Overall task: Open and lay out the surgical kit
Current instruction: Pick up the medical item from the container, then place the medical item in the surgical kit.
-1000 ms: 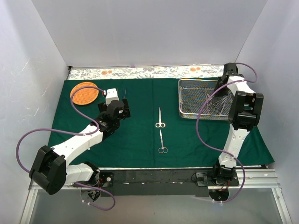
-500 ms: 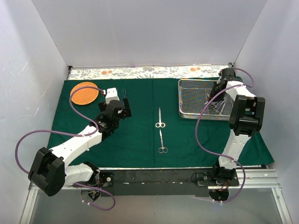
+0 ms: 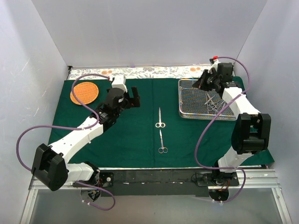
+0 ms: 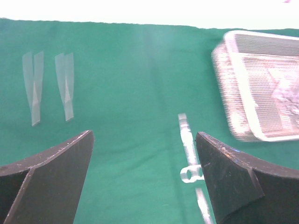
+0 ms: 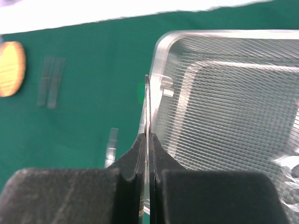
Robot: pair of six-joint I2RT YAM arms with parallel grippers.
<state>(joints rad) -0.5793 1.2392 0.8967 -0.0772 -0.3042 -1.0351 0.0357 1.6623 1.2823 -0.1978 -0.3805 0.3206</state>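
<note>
Moved: right hand [image 5: 147,137] had swung over the tray [image 5: 161,56] toward its left rim.
Grip: pinching thin steel instrument [image 5: 146,102], pointing forward; left hand [image 4: 144,135] spread.
Ahead: bare cloth [image 3: 140,140] lay left.

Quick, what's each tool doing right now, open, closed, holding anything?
Left tool: open, empty.
Right tool: closed on a thin steel instrument.

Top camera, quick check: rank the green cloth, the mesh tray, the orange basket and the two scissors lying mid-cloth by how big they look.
1. green cloth
2. wire-mesh tray
3. orange basket
4. upper scissors and lower scissors: they look about the same, so I won't rank them against each other.
</note>
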